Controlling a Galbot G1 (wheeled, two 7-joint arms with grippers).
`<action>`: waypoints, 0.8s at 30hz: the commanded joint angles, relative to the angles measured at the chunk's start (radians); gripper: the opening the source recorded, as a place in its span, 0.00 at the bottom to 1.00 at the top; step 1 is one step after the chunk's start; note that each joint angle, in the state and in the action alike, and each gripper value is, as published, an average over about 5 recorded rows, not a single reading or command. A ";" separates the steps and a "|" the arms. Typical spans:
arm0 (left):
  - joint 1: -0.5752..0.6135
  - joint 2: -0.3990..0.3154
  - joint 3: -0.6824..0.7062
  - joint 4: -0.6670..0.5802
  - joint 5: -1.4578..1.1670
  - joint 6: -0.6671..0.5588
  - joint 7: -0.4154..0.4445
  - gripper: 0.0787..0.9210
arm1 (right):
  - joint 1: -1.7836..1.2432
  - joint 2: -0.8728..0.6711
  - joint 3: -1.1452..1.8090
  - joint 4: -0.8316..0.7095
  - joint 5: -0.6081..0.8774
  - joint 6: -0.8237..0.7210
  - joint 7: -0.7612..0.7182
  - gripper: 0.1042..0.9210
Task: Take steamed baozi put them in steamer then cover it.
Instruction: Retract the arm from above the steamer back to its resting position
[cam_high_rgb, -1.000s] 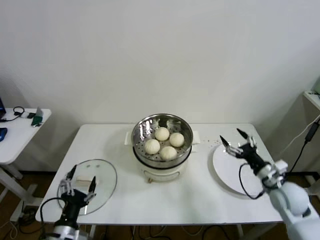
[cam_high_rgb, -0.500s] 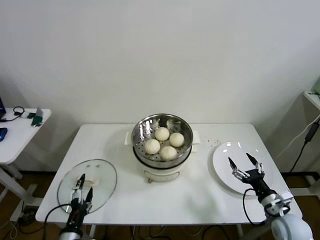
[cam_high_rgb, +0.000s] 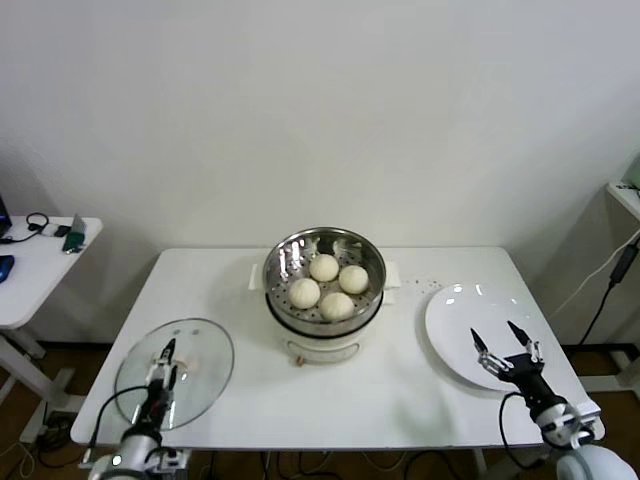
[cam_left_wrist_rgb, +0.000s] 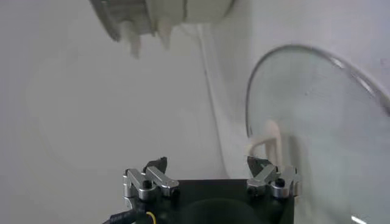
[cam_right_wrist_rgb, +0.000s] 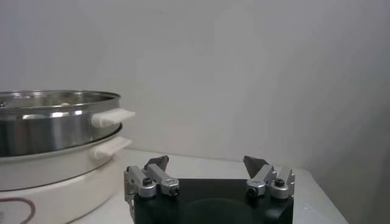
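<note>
Four cream-white baozi (cam_high_rgb: 327, 285) lie in the shiny steel steamer (cam_high_rgb: 372, 262), which stands uncovered on its cream-white pot base at the table's middle; the steamer also shows in the right wrist view (cam_right_wrist_rgb: 55, 125). The flat glass lid (cam_high_rgb: 205, 355) lies on the table at front left and shows in the left wrist view (cam_left_wrist_rgb: 329, 122). My left gripper (cam_high_rgb: 164, 370) is open and empty, over the lid. My right gripper (cam_high_rgb: 497, 336) is open and empty over the white plate's front edge (cam_right_wrist_rgb: 206, 162).
An empty round white plate (cam_high_rgb: 455, 315) lies at the table's right. A small side table (cam_high_rgb: 40, 255) with cables and gadgets stands to the far left. A wall runs behind the table.
My right gripper has pulled back from near the steamer, across the plate, toward the table's front right corner. My left gripper has turned and come down over the lid. The baozi and steamer have not moved.
</note>
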 joint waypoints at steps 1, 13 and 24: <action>-0.136 0.062 -0.020 0.165 0.035 -0.013 0.020 0.88 | -0.017 0.010 0.023 -0.005 -0.009 0.005 -0.008 0.88; -0.180 0.069 0.008 0.208 -0.019 -0.011 -0.004 0.88 | -0.023 0.025 0.029 -0.008 -0.031 0.011 -0.020 0.88; -0.206 0.067 0.027 0.237 -0.070 -0.021 -0.027 0.88 | -0.023 0.042 0.035 -0.019 -0.055 0.024 -0.028 0.88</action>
